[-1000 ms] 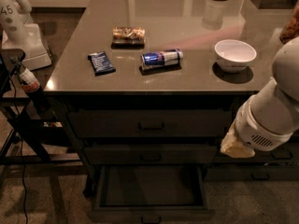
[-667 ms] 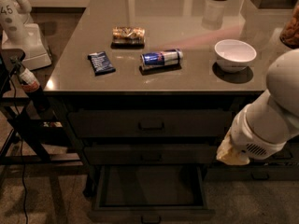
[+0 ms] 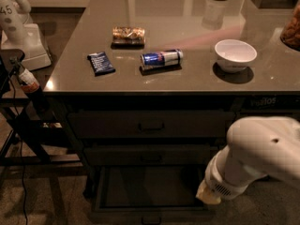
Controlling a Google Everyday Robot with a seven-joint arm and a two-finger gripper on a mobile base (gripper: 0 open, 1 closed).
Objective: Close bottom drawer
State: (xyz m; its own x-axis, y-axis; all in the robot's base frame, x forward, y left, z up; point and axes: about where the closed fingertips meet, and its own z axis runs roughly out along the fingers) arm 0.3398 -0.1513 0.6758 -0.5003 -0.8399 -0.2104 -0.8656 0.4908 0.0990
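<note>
The bottom drawer is the lowest of the three-drawer stack and stands pulled out. Its dark inside looks empty, and its small bar handle sits at the frame's lower edge. The middle drawer and top drawer above it are shut. My white arm comes in from the right and slopes down-left. My gripper is at its pale yellowish lower end, by the open drawer's right front corner; whether it touches the drawer does not show.
On the grey countertop lie a blue can on its side, a blue packet, a brown snack bag and a white bowl. A dark stand with cables stands left of the drawers.
My arm has swung down and to the left, bringing its end from beside the middle drawer to the open bottom drawer's right front corner. The drawer stays open.
</note>
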